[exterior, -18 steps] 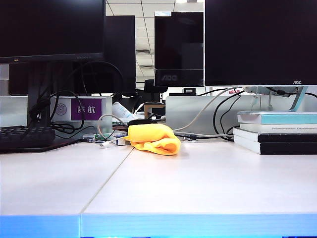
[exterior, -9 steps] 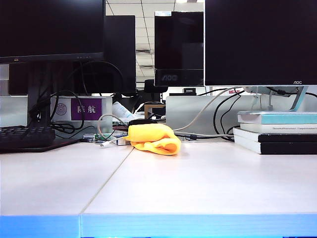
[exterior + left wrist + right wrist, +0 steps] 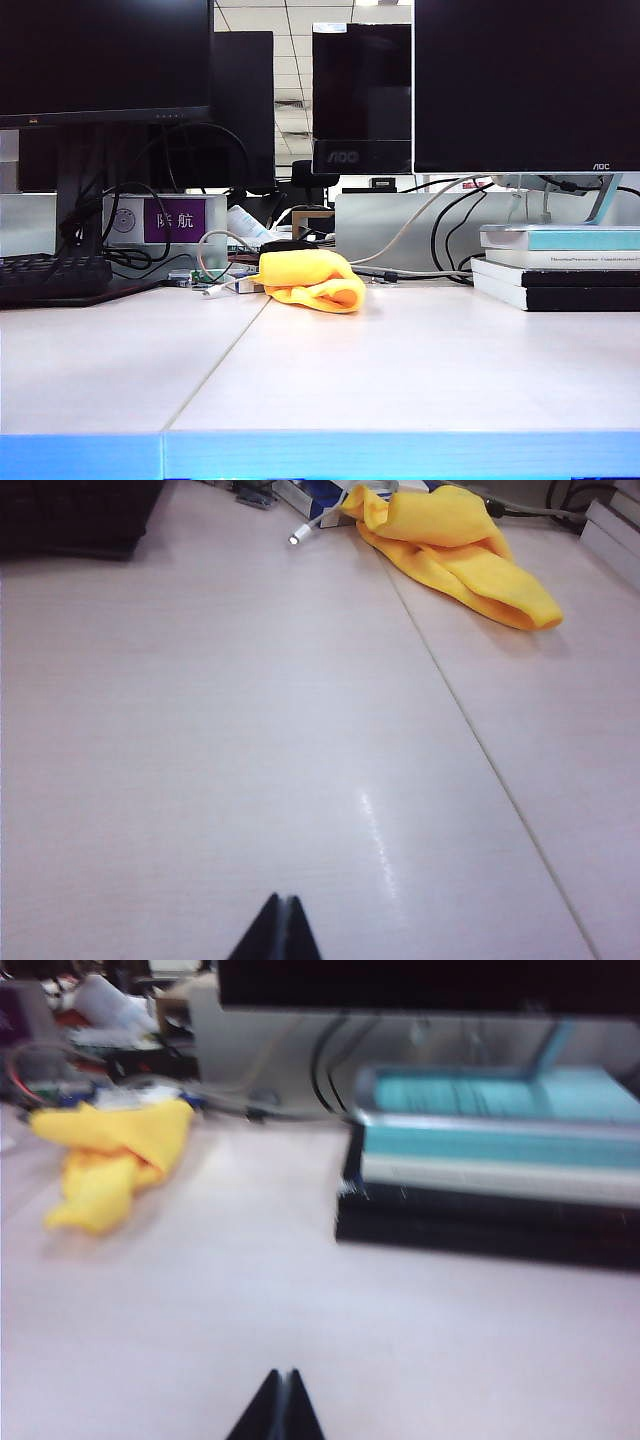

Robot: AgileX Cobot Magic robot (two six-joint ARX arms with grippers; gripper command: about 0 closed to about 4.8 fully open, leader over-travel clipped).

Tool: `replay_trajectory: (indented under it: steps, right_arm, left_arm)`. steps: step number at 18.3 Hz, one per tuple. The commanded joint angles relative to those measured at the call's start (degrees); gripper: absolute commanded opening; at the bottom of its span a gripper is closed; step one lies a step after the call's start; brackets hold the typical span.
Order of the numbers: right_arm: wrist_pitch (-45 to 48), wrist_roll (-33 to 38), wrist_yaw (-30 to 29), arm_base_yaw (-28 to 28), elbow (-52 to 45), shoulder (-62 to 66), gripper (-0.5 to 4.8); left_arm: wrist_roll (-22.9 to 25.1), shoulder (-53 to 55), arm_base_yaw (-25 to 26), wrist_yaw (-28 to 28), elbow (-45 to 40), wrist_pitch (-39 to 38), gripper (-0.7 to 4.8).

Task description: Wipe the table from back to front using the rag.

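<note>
Both the left claw (image 3: 279,927) and right claw (image 3: 279,1404) were closed and empty above the bench (image 3: 400,370), well apart from the rag (image 3: 308,279).

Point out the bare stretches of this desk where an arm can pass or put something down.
Free: the table from the rag forward to the blue front edge, both sides of the seam. The shut left gripper and shut right gripper hang over bare surface there. Crowded: the back edge, with keyboard, cables and stacked books.
</note>
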Motion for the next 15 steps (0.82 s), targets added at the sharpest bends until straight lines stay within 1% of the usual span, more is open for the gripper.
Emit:
replay_trajectory:
  steps: [1,4,7,15]
  right_arm:
    - [0.5,0.3,0.1,-0.4,-3.1,-2.8,-0.01]
    - [0.9,0.3,0.2,-0.5,-7.1,-7.1,-0.01]
    - [0.3,0.2,0.3,-0.7,-7.9,-7.2,-0.01]
    - [-1.9,0.3,1.4,-5.8,-10.1,-7.2,-0.01]
  left_arm:
    - [0.1,0.0,-0.1,0.0,0.2,0.6,-0.05]
    - [0.1,0.0,-0.1,0.0,0.2,0.6,-0.05]
    - [0.1,-0.1,-0.1,0.0,0.2,0.6,-0.05]
    - [0.1,-0.5,-0.1,0.0,0.2,0.4,-0.05]
